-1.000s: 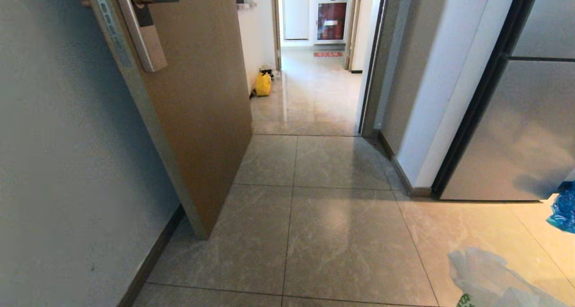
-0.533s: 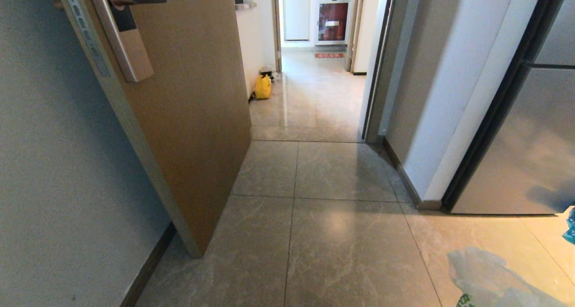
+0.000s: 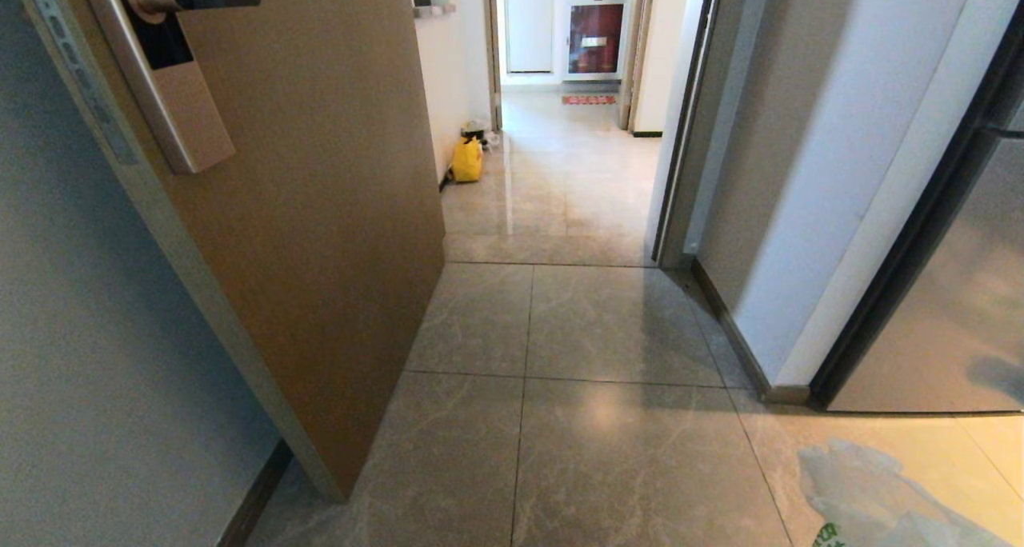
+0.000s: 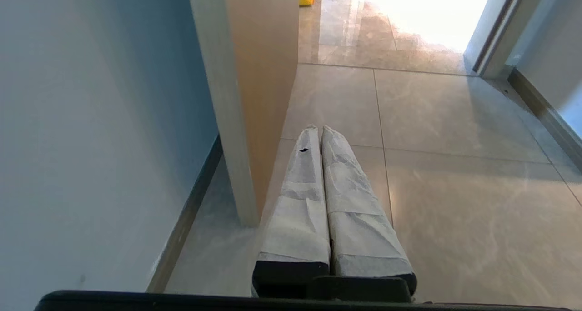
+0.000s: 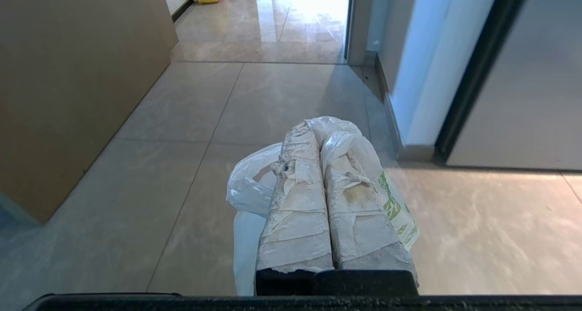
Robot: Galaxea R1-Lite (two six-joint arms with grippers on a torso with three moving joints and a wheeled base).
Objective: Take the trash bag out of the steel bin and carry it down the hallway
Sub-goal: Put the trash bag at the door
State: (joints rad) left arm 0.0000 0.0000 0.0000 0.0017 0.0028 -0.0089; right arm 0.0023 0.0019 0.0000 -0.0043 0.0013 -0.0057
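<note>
The trash bag (image 5: pixel 254 188) is pinched at its top between the tips of the right gripper (image 5: pixel 323 136), whose taped fingers (image 5: pixel 295 202) are pressed together on the plastic; the gathered film bunches over and around the fingertips and the body of the bag hangs below them, spilling out to both sides. In the head view the bag (image 3: pixel 872 491) shows in the near right corner, above the floor tiles (image 3: pixel 608 451). It is thin, white and slightly see-through, crumpled, with green print on its right flank. Its long axis runs downward from the pinch, mouth up and belly down. The left gripper (image 4: pixel 318 130) holds nothing, its taped fingers closed against each other, just right of the edge of the open brown door (image 3: pixel 320 211). Ahead, the hallway (image 3: pixel 560 171) runs away through the doorway, with a yellow bag (image 3: pixel 467 160) against its left wall far off
</note>
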